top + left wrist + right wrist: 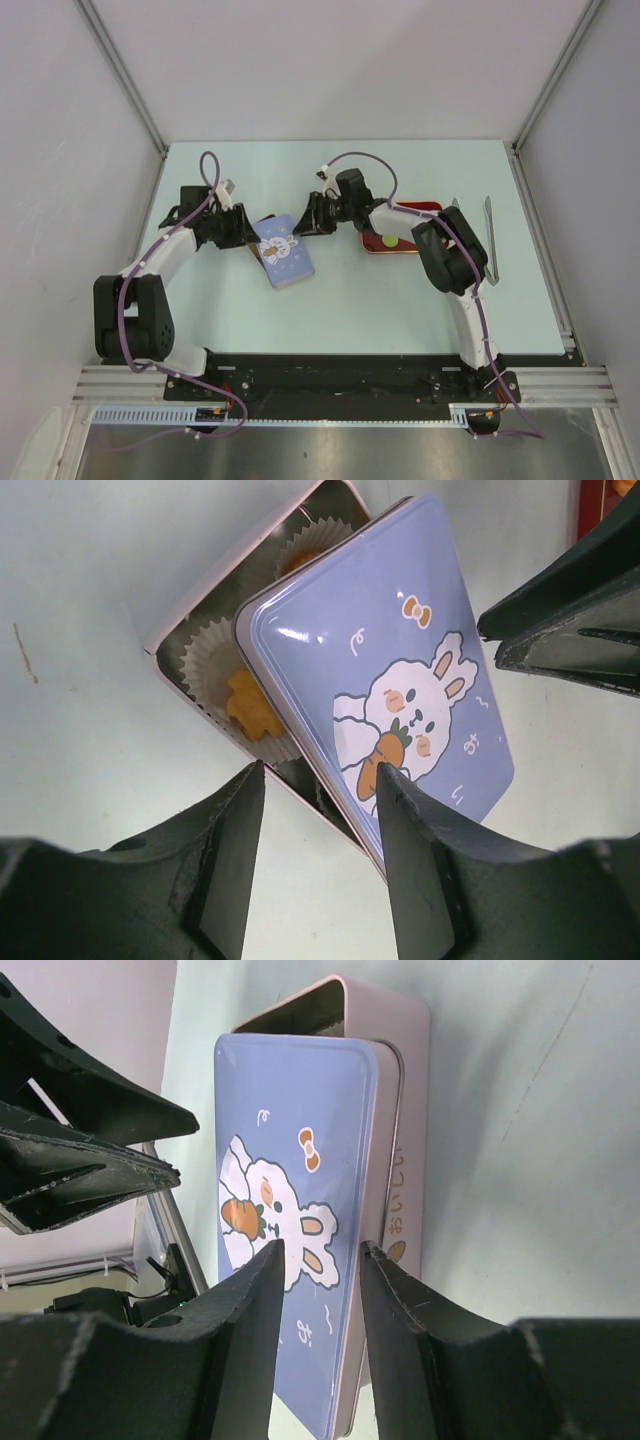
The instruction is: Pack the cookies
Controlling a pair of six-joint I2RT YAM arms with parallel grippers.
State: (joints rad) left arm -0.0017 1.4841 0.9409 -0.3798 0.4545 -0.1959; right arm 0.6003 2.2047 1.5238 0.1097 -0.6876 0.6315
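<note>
**Left gripper (320,775) and right gripper (320,1250) flank a half-covered tin**

The left gripper's jaws stand apart. Between them, in the left wrist view, lie one long wall of the pink tin (410,1140) and the edge of its blue lid (330,630). One finger tip sits right at the tin's wall and the other overlaps the lid's rim, but whether either presses on the metal cannot be told.

The right gripper faces it from the other side, jaws likewise parted, and the lid's rabbit picture shows in the gap between them. The lid looks wider than that gap, and whether the fingers pinch it or only hang over it cannot be told.

The lid lies askew on the tin, turned off the tin's line, so one long side and one end of the box are uncovered. In the uncovered strip sit white paper cups (205,655), and the cookies (250,702) show there: an orange, fancy-edged one lies in the nearer cup, and a bit of orange shows in the cup beyond it.

From the top camera the tin rests on the pale table (380,310) between the two arms. A red tray (425,207) lies partly under the right arm, with one green cookie (388,240) on it. Metal tongs (490,240) lie near the table's right edge, well apart from the tin
</note>
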